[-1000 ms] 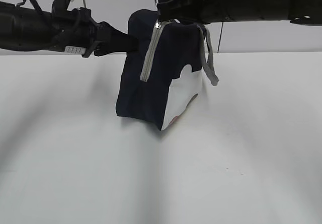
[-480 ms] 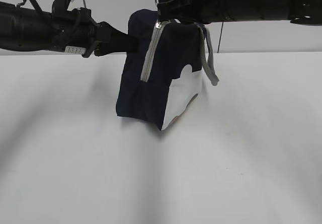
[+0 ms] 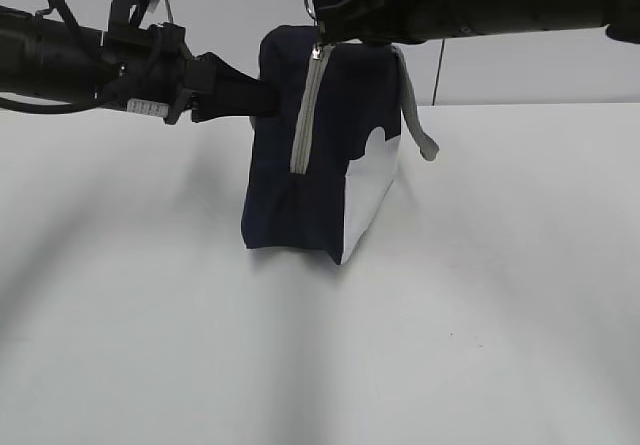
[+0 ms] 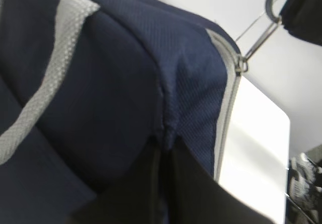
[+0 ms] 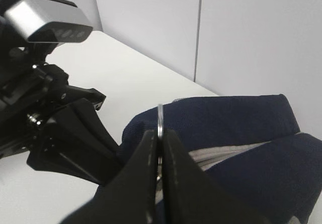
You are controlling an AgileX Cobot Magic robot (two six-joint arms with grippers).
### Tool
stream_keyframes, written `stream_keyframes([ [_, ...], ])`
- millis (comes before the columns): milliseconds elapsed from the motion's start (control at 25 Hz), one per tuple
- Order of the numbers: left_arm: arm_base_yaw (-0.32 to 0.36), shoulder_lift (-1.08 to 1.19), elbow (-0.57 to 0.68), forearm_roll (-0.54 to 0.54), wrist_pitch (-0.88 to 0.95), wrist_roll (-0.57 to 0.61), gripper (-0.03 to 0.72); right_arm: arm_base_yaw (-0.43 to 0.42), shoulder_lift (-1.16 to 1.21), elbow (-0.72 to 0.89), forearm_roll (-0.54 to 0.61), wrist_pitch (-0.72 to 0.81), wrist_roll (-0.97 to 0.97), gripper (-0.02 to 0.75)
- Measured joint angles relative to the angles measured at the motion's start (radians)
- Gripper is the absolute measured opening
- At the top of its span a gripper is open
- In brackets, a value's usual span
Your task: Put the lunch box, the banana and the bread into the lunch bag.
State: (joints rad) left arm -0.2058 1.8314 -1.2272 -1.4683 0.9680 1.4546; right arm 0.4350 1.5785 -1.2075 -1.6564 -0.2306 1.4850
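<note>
Zipper closing. Your right gripper (image 5: 160,148) pinches the metal pull ring (image 5: 160,117); your left gripper (image 4: 163,156) clamps the fabric of the lunch bag (image 3: 320,145), held up off the table (image 3: 480,305). Keep the fabric taut and pull along the zipper (image 3: 305,115).

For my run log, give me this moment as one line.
left gripper: shut on bag fabric | right gripper: shut on zipper ring | lunch bag: held up off table, zipper closed | food: not visible
</note>
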Motion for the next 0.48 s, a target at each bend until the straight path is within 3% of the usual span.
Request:
stream_keyframes([
  [160,0.000,-0.013,0.000,0.067,0.050,-0.058,0.003,0.000,-0.026,0.002,-0.176,-0.062,0.197,-0.017],
  [480,0.000,-0.052,0.000,0.190,0.115,-0.201,0.003,0.000,-0.039,0.002,-0.209,-0.129,0.252,-0.017],
])
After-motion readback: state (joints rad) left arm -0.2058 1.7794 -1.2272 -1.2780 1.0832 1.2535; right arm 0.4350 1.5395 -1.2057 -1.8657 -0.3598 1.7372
